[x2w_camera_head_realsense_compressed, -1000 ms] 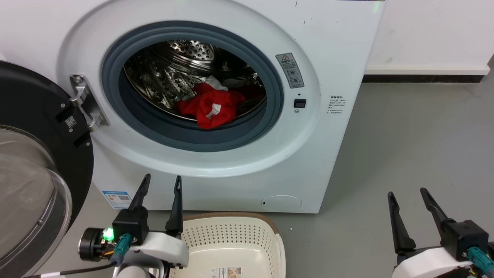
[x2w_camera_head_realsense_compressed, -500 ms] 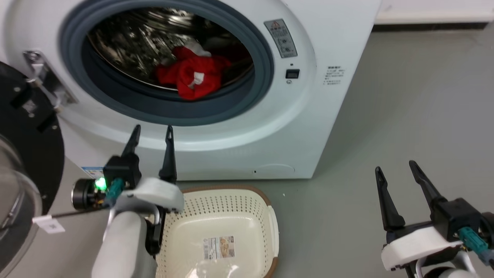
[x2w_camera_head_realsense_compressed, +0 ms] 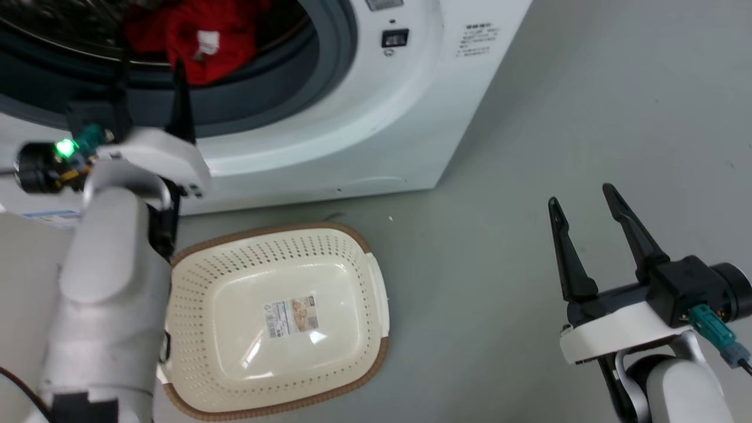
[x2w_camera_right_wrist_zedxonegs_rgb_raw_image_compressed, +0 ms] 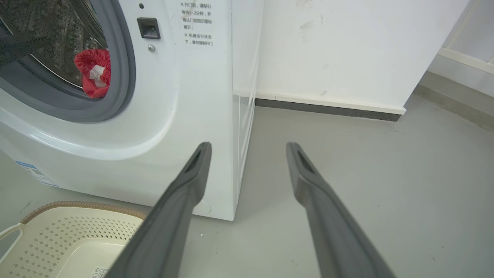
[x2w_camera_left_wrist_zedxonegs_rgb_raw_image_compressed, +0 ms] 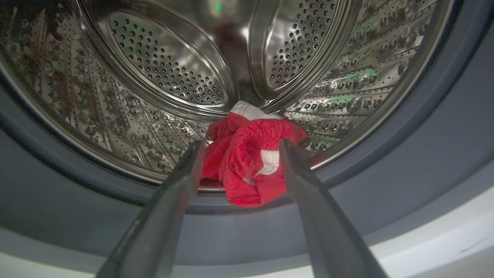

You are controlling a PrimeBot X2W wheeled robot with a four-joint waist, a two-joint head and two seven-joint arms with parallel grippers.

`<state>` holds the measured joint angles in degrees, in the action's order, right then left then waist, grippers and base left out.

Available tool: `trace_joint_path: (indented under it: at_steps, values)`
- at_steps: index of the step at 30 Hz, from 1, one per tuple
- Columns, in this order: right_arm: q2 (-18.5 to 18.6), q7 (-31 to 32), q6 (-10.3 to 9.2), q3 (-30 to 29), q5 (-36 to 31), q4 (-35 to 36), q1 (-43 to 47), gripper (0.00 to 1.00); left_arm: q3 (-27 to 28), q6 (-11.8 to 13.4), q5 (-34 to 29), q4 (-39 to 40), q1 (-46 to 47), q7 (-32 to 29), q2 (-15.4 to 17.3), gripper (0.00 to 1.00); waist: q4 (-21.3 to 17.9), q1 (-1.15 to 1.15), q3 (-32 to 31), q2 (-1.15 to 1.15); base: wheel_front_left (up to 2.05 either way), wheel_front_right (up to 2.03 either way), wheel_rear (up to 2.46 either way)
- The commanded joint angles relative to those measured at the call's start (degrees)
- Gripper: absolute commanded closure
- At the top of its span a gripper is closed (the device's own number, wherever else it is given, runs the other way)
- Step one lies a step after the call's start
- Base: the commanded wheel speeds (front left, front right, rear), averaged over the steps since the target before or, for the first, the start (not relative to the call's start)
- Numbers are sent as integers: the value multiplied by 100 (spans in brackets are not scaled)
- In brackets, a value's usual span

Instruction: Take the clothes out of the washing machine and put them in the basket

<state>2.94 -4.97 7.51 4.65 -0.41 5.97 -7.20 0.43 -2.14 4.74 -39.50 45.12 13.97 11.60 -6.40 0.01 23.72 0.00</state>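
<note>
You were at the reach-in step, with nothing out of the washing machine yet. The clothes, a crumpled red bundle with a white patch showing, lay low at the front of the steel drum, one fold spilling onto the grey door seal.

Your left gripper pointed into the porthole, its fingers spread wide with nothing held. In the left wrist view the two tips framed the bundle from either side. As far as I could judge they were short of it and not touching the cloth.

Your right gripper hung over the bare floor, well apart from the machine, its fingers also wide open and empty.

The basket sat on the floor just in front of the machine, below the porthole and beside your left forearm. It had only its paper label on the bottom.

The next move, to my mind, called for pushing the left gripper straight in until the fingers straddled the thick of the bundle, then closing. You would have done better to aim at the bulk than at the hanging fold, since a pinch on the fold alone could slip. I could not tell whether the bundle was one garment or several, so a piece might have stayed behind. After that, the load needed lifting over the seal lip and lowering to the basket.
</note>
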Motion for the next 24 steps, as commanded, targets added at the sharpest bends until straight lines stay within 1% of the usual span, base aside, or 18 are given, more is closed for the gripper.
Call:
trace_joint_path:
  at_steps: [1, 8, 14, 19, 24]
  values:
    - [-12, -48, -4, 35, 36, -16, -148, 0, 19, -21, -3, -86, 223, -9, 91, 0, -278, -1, 367, 0, 0, 0, 0]
    - [-14, -230, -4, 228, 184, -228, -464, 0, 16, -82, -37, -850, 1356, -343, 533, 0, -554, -1, 830, 0, 0, 0, 0]
    - [-12, -386, -4, 400, 331, -443, -650, 0, -121, -178, -109, -1518, 2223, -926, 835, 0, -754, -1, 1085, 0, 0, 0, 0]
    - [-12, -495, -4, 551, 450, -615, -781, 0, -280, -301, -177, -2036, 2738, -1561, 1054, 0, -940, -1, 1238, 0, 0, 0, 0]
    - [-12, -572, -4, 704, 601, -748, -872, 0, -450, -377, -252, -2537, 3107, -2488, 1245, 0, -1096, -1, 1331, 0, 0, 0, 0]
